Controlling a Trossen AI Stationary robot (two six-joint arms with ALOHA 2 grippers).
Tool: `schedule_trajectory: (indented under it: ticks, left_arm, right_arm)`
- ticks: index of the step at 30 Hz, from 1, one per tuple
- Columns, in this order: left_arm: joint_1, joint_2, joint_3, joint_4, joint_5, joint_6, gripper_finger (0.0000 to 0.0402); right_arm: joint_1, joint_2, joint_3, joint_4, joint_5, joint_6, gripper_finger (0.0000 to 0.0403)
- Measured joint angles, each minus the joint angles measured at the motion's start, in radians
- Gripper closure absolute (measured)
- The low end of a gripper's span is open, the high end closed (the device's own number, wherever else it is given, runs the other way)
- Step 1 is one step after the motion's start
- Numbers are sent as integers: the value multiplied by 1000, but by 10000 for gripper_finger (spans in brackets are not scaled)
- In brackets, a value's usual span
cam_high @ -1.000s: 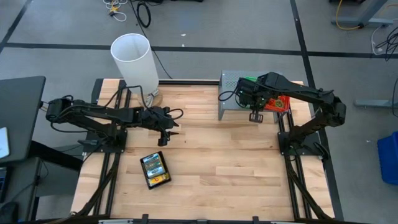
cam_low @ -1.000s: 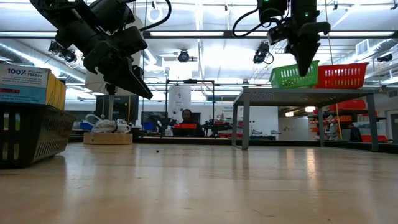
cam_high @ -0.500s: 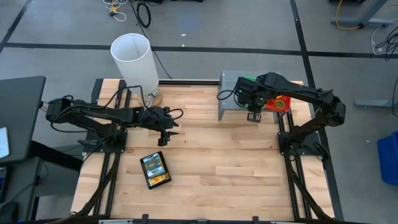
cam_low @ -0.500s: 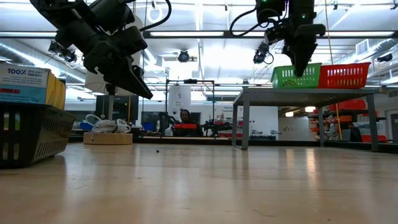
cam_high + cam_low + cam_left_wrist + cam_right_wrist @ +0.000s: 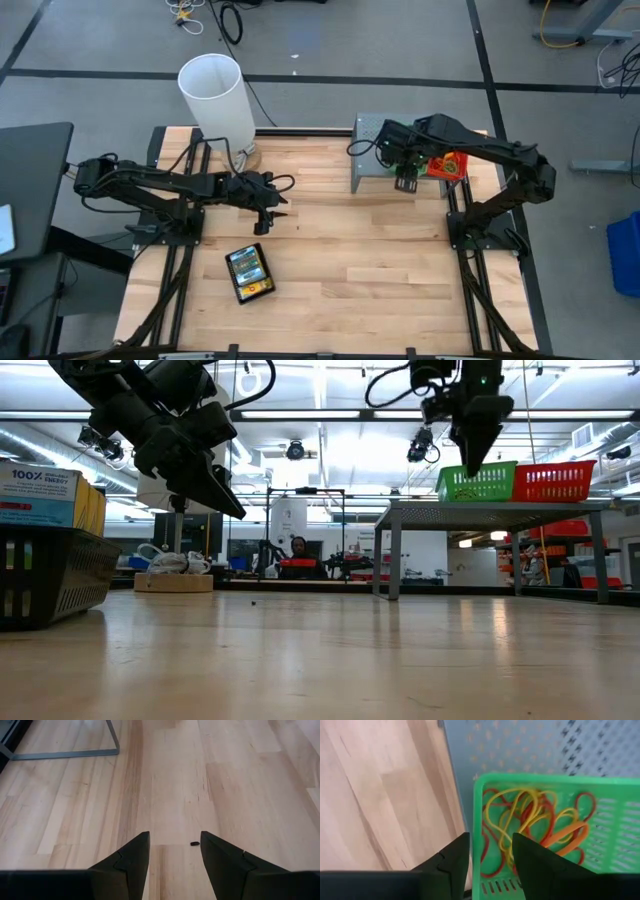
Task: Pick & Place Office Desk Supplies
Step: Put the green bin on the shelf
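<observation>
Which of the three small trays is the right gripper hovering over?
The green tray, holding coloured loop bands, on the grey riser; right gripper hangs at its edge.

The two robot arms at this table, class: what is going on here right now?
The right gripper hangs open over the green tray on the grey riser, holding nothing; the tray holds coloured loop bands. A red tray stands beside it. The left gripper waits open above the bare wood. A black tray of crayon boxes stands nearer the front.
</observation>
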Motion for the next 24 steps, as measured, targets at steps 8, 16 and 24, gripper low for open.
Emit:
schedule_trajectory:
  ticks: [8, 16, 24]
  left_arm:
    - [0, 0, 0, 1, 9, 2, 220]
    - [0, 0, 0, 4, 10, 3, 220]
    - [0, 0, 0, 5, 10, 1, 220]
  right_arm:
    - [30, -2, 151, -1, 6, 27, 247]
    - [104, 67, 164, 111, 13, -1, 386]
    - [161, 227, 163, 93, 137, -11, 399]
